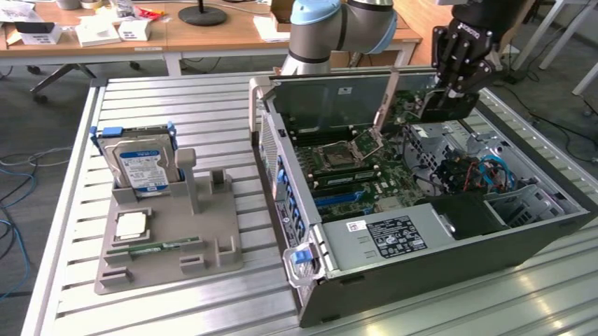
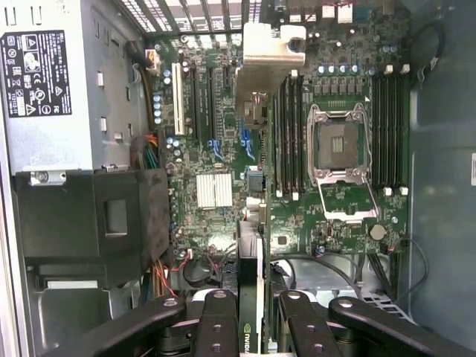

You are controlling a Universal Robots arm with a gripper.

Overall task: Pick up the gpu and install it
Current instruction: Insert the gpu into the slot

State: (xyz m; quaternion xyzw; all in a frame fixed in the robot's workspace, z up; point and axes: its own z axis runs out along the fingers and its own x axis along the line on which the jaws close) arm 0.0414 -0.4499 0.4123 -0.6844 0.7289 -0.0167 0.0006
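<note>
Robot pincer (image 2: pixel 251 316) gripping the gpu (image 2: pixel 260 59), holding it edge-on over the motherboard (image 2: pixel 297 223) inside the open computer case (image 1: pixel 449 269) on the bench (image 1: pixel 168 311). Risk: any tilt or misalignment could jam the card beside its slot

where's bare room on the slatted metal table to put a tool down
Bare slats on the camera's side of the grey plastic holder, and the strip between it and the black computer case. Inside the case is crowded.
</note>
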